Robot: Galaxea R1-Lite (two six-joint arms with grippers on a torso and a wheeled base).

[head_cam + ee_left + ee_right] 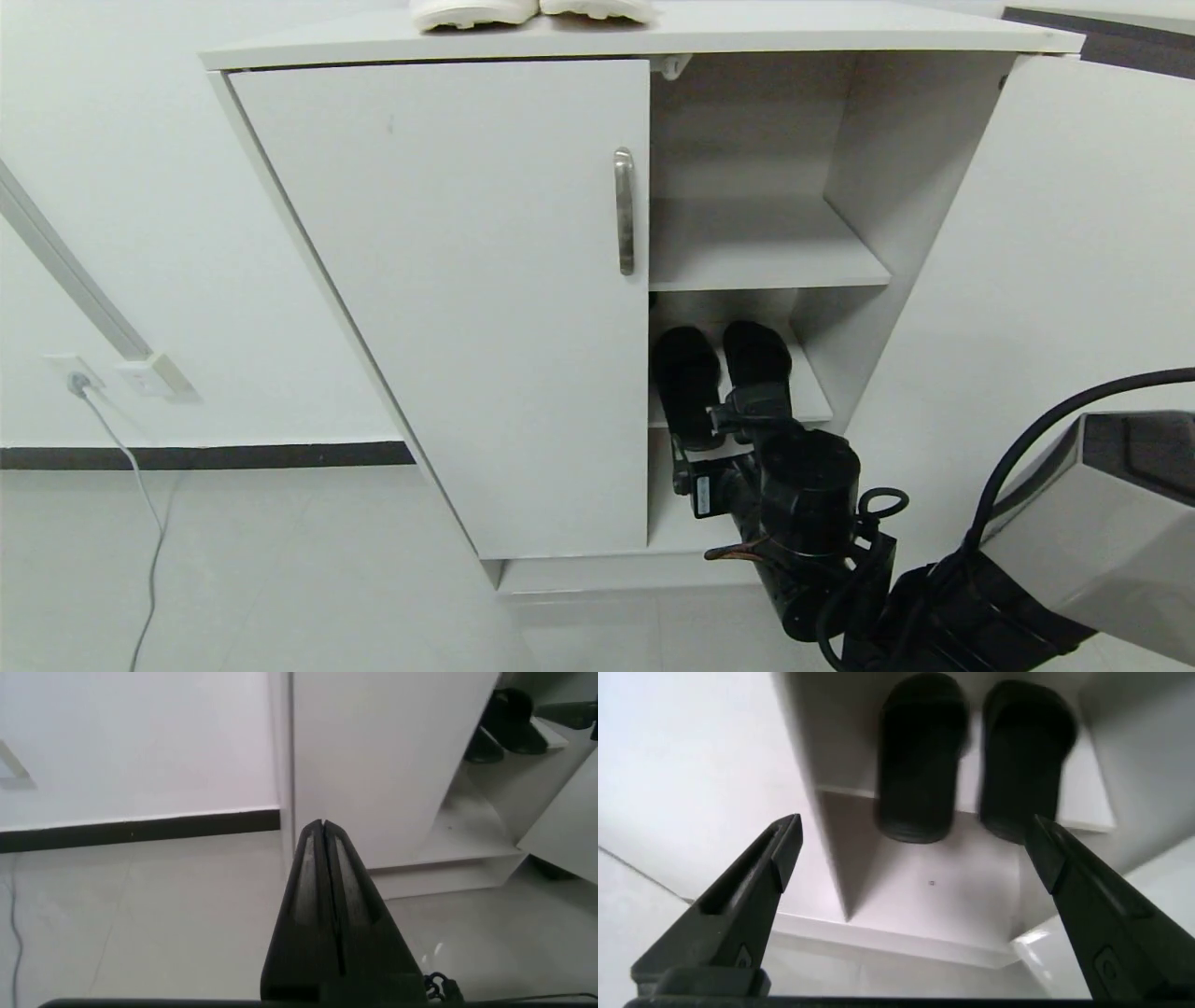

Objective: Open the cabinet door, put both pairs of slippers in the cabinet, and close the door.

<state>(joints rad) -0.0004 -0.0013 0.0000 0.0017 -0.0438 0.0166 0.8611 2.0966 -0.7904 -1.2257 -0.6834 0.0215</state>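
Now blk slippers (686, 378) on mid shelf (812, 394) of cabinet (840, 37), white pair (471, 11) atop

The white cabinet (896, 168) has its left door (448, 299) shut, with a shiny handle (624, 211) on it. Its right door (1046, 261) is swung wide open. Inside the cabinet, a pair of black slippers (686, 373) sits side by side on a low shelf (812, 392). The right gripper (752, 411) is just in front of them, at the cabinet's open side. A pair of white slippers (471, 11) sits on top of the cabinet.
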